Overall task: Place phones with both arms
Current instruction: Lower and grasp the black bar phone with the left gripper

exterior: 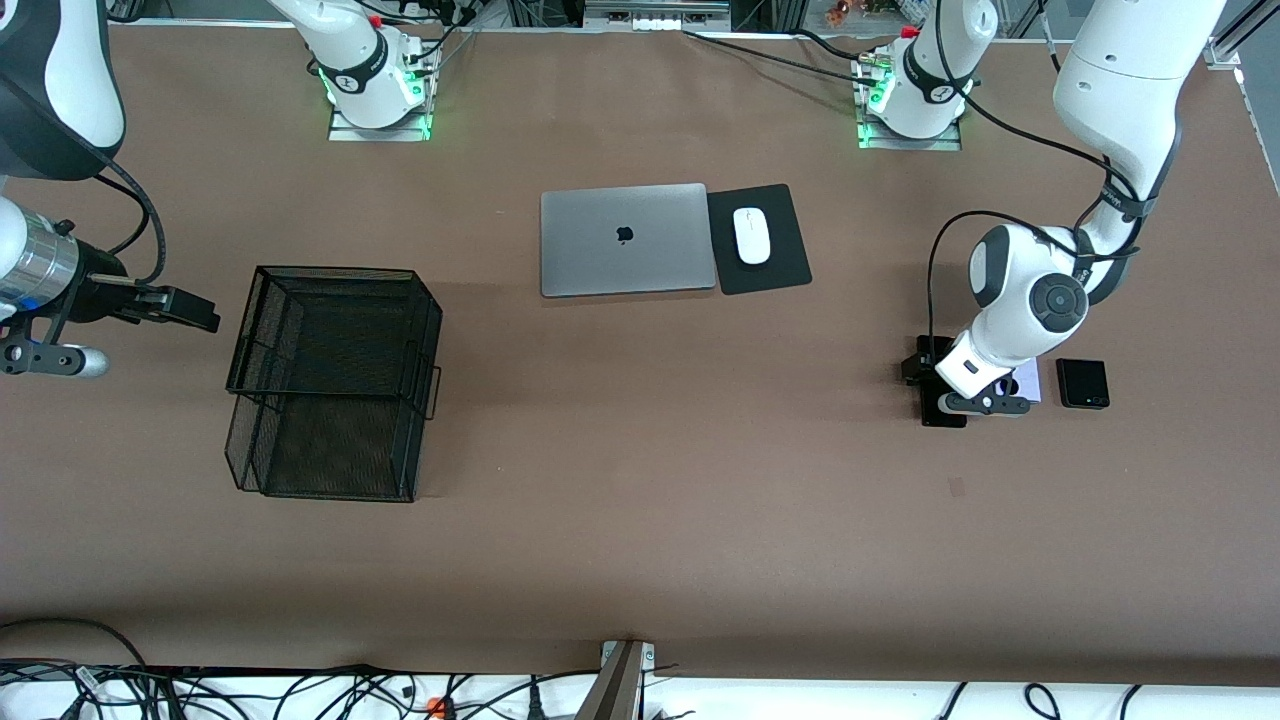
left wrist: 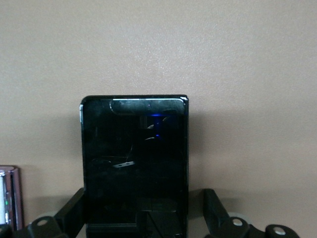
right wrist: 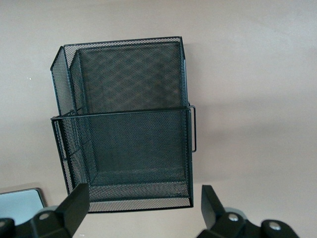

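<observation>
Phones: long black slab (left wrist: pixel 134 163) lies on the tabletop between your left claw's (left wrist: pixel 143 218) wide-open fingers, unpinched, so close next; right claw (right wrist: pixel 143 208) waits wide by the mesh basket (right wrist: pixel 126 124).

The left arm (exterior: pixel 1030 300) hides most of the lilac-white phone (exterior: pixel 1030 380) and part of the long black phone (exterior: pixel 943 410) beside it.
</observation>
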`<state>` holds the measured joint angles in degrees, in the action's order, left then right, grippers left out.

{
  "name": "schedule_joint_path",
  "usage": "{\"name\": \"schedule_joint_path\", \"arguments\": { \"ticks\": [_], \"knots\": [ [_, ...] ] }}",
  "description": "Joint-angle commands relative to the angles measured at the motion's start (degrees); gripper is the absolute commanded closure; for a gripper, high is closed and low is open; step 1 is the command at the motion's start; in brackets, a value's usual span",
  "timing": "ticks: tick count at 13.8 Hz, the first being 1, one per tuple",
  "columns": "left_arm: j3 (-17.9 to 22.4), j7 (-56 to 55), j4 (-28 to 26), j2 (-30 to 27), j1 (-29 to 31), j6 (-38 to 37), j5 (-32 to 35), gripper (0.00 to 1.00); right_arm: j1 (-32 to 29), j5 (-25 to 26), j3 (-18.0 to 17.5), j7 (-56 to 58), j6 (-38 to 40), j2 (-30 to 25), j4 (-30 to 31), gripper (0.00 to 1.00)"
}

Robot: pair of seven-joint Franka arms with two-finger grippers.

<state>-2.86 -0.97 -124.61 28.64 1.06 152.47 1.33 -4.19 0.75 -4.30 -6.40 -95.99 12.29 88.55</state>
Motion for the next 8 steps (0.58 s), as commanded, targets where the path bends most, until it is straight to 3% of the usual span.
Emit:
{"name": "schedule_joint_path", "arguments": {
  "ticks": [1, 6, 7, 8],
  "knots": [
    [0.14, -0.79, -2.05, 0.09, -0.62, 0.46, -0.36, 0.15, -0.11, -0.66, 0.08, 0.51, 1.07, 0.1, -0.92, 0.0],
    [0.4, -0.79, -1.08, 1.06, -0.18, 0.55, -0.45, 0.88, -0.11, -0.75, 0.08, 0.42, 1.07, 0.1, -0.92, 0.0],
    [0.49, -0.96, -0.12, 1.06, -0.01, 0.11, -0.45, 0.98, -0.11, -0.75, 0.08, 0.42, 1.07, 0.1, -0.92, 0.0],
    [0.4, -1.48, 0.41, 1.15, -0.01, 0.02, -0.45, 1.0, -0.11, -0.75, 0.08, 0.42, 1.07, 0.1, -0.92, 0.0]
  ]
}}
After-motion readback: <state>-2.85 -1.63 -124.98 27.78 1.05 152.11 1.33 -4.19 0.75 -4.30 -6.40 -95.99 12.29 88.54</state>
